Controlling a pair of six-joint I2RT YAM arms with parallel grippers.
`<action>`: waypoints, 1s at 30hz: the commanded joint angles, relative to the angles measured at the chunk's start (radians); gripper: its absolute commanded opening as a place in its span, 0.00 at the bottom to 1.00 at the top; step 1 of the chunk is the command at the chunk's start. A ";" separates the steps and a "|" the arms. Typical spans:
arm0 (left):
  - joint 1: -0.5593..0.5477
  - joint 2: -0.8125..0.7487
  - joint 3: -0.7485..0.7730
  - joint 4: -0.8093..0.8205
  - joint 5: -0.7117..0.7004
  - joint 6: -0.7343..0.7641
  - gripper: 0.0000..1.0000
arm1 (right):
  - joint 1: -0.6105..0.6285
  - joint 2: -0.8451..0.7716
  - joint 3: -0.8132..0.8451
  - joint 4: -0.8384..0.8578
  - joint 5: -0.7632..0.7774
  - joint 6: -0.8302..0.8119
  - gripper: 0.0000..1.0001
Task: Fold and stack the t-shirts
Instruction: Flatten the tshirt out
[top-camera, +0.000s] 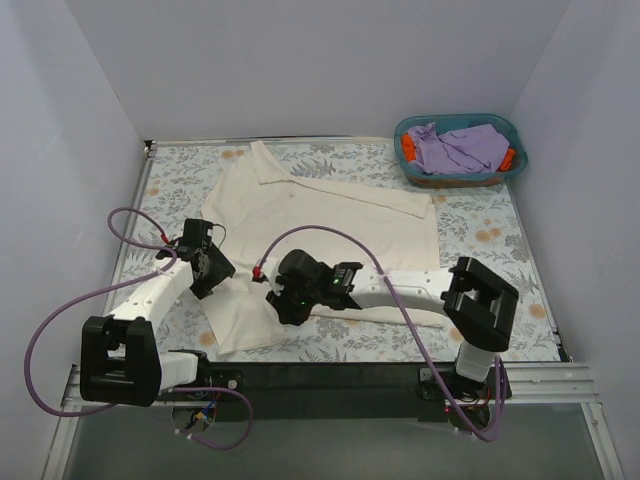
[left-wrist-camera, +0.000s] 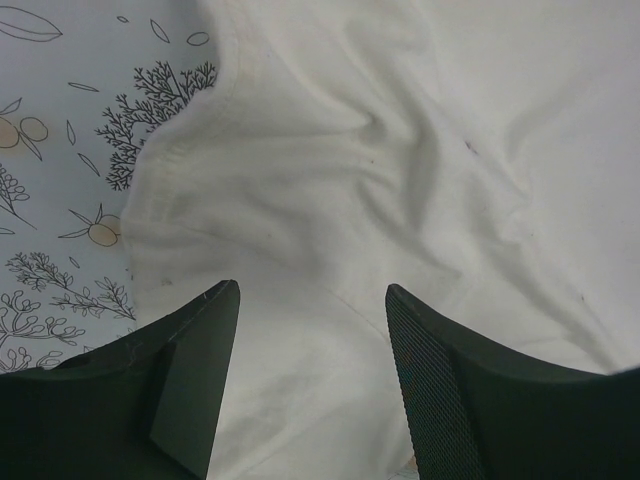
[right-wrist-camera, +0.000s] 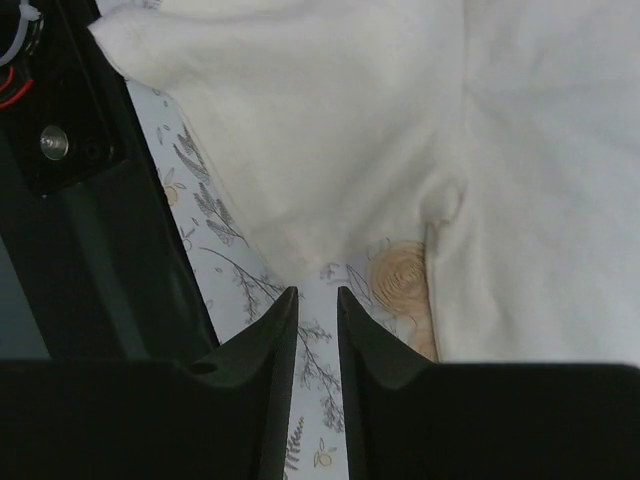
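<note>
A large cream t-shirt (top-camera: 320, 225) is spread flat over the middle of the flower-printed table cover (top-camera: 480, 270), with its collar turned toward the upper left of the top view and its lower hem toward the right. At the upper right of that view a teal basket (top-camera: 505, 128) is set on the cover, well apart from the spread shirt, and a lavender garment (top-camera: 455, 148) and an orange-red garment (top-camera: 408, 150) are heaped inside it. The left gripper (top-camera: 205, 265) is placed at the shirt's left edge, at centre left of the top view. In the left wrist view its fingers (left-wrist-camera: 190, 350) are seen spread wide, with rumpled cream cloth (left-wrist-camera: 380, 180) lying below and between them and nothing clamped; the edge curves past the printed cover (left-wrist-camera: 60, 150) at the left of that frame. The right gripper (top-camera: 290, 300) is lowered at the shirt's lower edge, near the centre of the top view. In the right wrist view its fingers (right-wrist-camera: 265, 340) are held only slightly apart, the cover (right-wrist-camera: 318, 400) is seen through the narrow slit, and their tips are placed just at the edge of the cream cloth (right-wrist-camera: 330, 130), with no cloth seen pinched.
</note>
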 joint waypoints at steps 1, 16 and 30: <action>0.004 0.018 -0.006 0.021 -0.002 -0.007 0.56 | 0.057 0.076 0.114 0.045 -0.050 -0.085 0.25; 0.005 0.041 -0.057 0.015 0.001 -0.061 0.56 | 0.101 0.217 0.089 -0.058 -0.062 -0.179 0.25; 0.005 -0.070 0.021 -0.085 -0.046 -0.053 0.56 | 0.143 0.131 0.005 -0.190 -0.165 -0.203 0.26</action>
